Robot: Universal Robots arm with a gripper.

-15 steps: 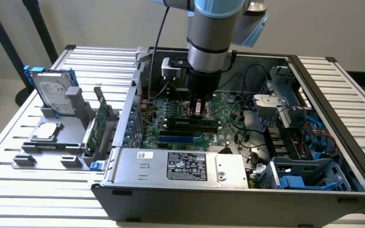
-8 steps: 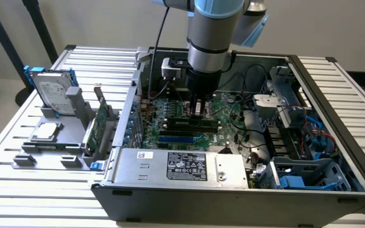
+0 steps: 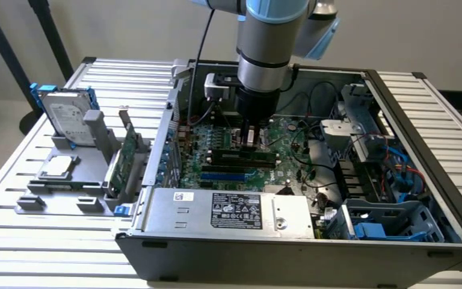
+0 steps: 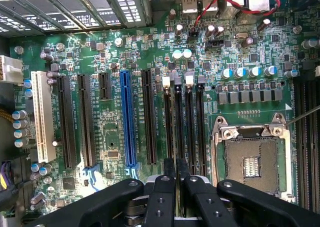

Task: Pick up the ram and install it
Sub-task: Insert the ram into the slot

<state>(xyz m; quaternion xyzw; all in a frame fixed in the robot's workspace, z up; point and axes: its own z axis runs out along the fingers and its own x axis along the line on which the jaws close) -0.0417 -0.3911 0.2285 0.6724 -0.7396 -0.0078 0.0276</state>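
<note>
A hard drive (image 3: 65,117) stands upright in a grey holder (image 3: 62,180), beside a green card (image 3: 127,158). A labelled power supply (image 3: 227,212) fills the case's (image 3: 295,259) front.

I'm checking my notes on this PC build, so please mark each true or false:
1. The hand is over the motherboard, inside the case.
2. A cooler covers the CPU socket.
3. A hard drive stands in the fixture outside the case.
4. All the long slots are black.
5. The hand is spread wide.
1. True: the hand is above the motherboard in the open case.
2. False: the CPU socket is bare.
3. True: the hard drive stands upright in the grey fixture at the exterior view's left.
4. False: one slot is blue and another is white.
5. False: its fingers are close together.
</note>
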